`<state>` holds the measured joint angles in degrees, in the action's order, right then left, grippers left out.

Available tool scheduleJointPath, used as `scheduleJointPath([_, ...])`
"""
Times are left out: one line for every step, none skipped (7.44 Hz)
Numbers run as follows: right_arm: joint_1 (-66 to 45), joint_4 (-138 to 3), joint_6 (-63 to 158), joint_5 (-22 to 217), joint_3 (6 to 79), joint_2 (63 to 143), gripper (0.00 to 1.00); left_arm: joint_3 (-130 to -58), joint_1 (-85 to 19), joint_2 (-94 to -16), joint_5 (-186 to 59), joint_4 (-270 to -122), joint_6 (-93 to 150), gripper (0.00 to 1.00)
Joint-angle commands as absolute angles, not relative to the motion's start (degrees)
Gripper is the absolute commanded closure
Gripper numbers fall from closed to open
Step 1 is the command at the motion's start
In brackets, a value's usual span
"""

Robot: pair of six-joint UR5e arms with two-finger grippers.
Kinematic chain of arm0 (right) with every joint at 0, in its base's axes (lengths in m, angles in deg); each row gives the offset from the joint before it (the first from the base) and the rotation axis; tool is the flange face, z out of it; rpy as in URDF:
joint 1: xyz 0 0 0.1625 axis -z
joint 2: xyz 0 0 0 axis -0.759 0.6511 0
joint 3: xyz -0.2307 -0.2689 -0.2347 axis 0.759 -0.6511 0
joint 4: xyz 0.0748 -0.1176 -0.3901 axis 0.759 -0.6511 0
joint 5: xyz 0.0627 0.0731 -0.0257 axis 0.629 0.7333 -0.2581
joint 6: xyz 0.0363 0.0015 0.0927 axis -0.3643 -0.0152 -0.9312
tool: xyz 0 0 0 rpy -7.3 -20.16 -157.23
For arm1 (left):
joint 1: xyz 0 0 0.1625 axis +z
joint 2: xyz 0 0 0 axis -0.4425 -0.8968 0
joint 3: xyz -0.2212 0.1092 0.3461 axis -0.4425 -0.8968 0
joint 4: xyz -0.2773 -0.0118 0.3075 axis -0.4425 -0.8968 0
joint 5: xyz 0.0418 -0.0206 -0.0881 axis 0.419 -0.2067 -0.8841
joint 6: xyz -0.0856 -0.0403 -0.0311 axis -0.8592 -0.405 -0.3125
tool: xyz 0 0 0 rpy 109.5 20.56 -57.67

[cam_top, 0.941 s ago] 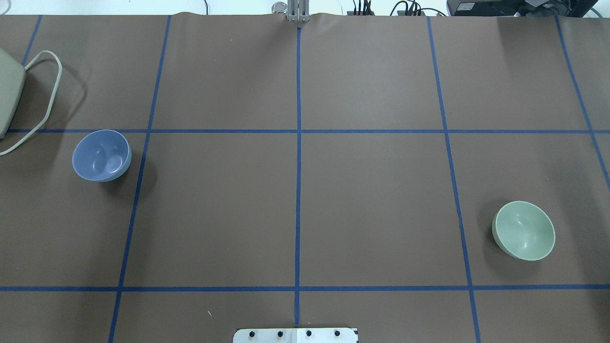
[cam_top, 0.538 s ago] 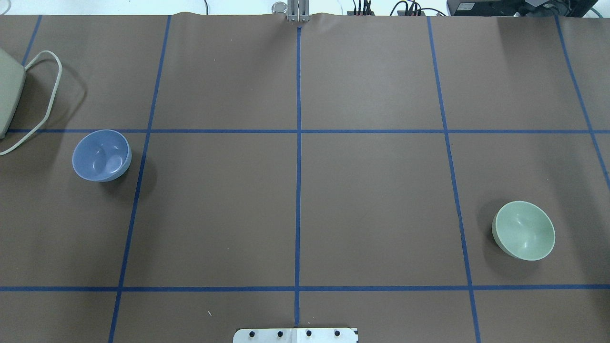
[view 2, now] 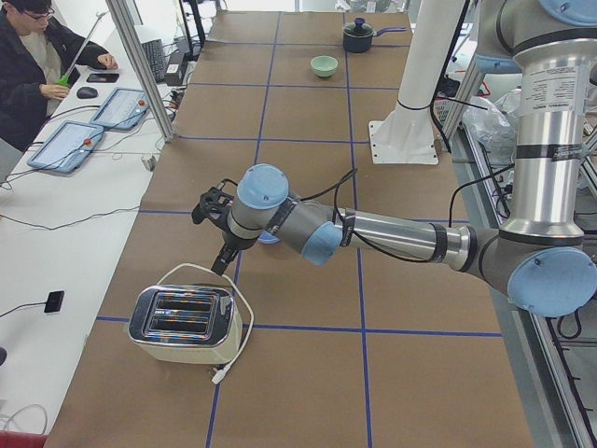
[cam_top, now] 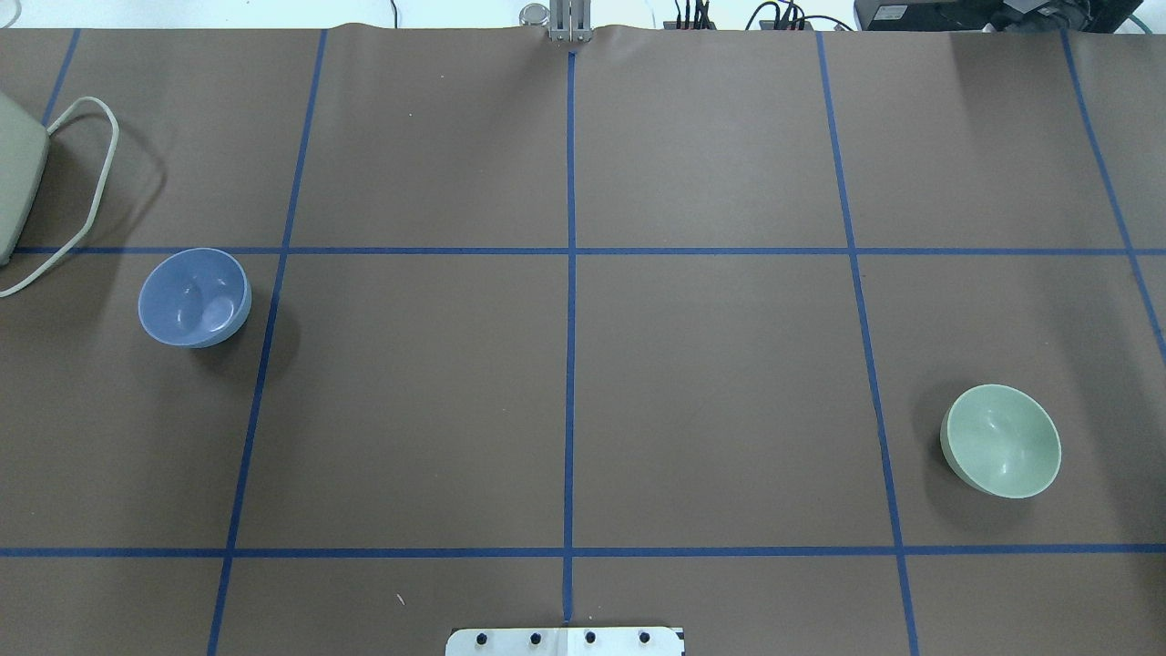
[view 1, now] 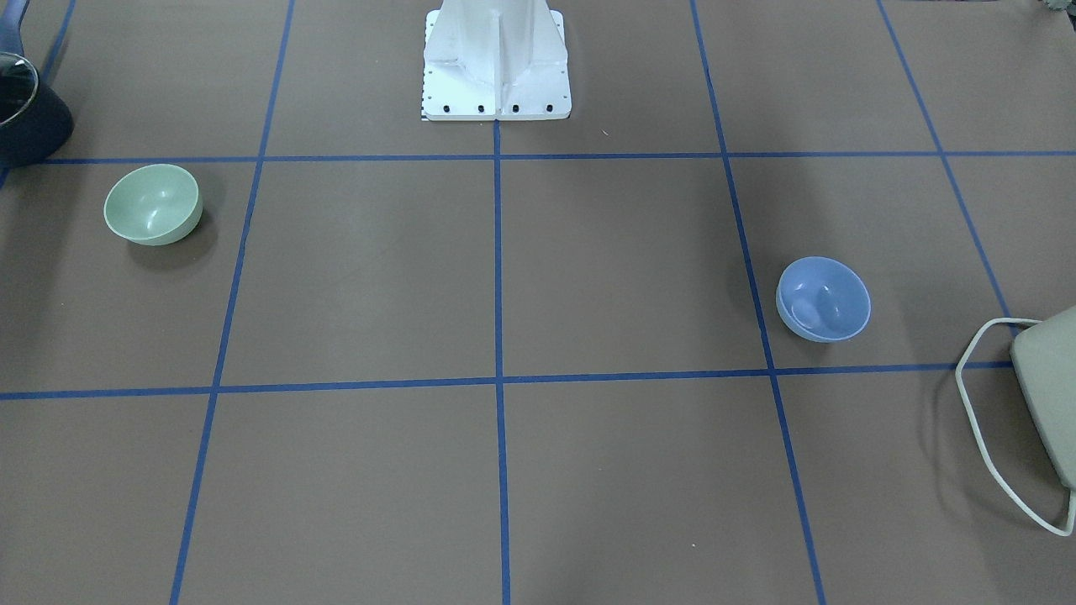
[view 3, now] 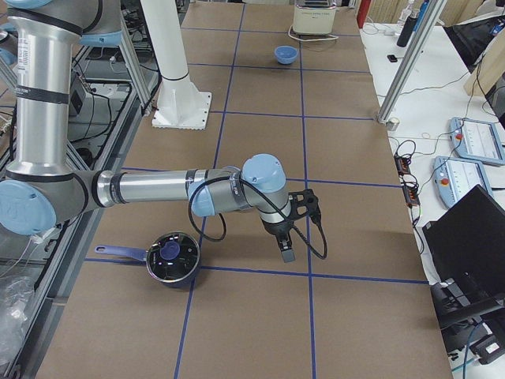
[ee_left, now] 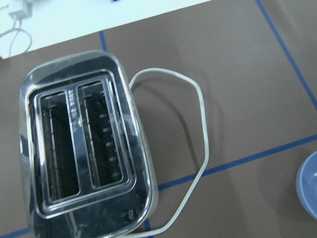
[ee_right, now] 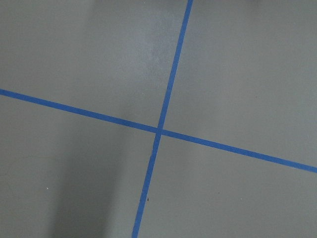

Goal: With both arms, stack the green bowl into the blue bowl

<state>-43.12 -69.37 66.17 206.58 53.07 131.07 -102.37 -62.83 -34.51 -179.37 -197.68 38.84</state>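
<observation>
The green bowl (cam_top: 1001,441) stands upright and empty on the table's right side; it also shows in the front view (view 1: 153,204) and far off in the left side view (view 2: 324,65). The blue bowl (cam_top: 194,297) stands upright and empty on the left side, seen too in the front view (view 1: 823,299); its rim shows at the edge of the left wrist view (ee_left: 309,186). My left gripper (view 2: 222,257) hangs above the table between the blue bowl and the toaster. My right gripper (view 3: 286,249) hangs over bare table. Both show only in side views, and both are open.
A chrome and cream toaster (ee_left: 84,148) with a looped cord (cam_top: 86,182) stands at the far left. A dark navy pot with a glass lid (view 3: 172,257) sits near the green bowl's end. The white stand (view 1: 496,59) rises at the robot's edge.
</observation>
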Motion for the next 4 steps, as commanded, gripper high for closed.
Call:
scheduleJointPath([-39.0,-63.4,53.8,208.2,53.5,130.2,0.00,-102.4,-56.1,-36.5,-179.7,-202.4,29.3,0.02])
scheduleJointPath([-35.0,-61.8,47.9,207.6,53.7,129.9,0.00,-102.0,-52.7,-36.9,-179.5,-205.8,19.5,0.02])
scheduleJointPath([-31.5,-61.6,42.6,205.6,54.1,128.8,0.00,-101.7,-46.5,-36.9,-177.2,-206.8,12.1,0.02])
scheduleJointPath([-29.4,-61.6,41.0,203.8,54.2,128.8,0.00,-101.4,-38.9,-36.9,-167.2,-206.8,5.5,0.02])
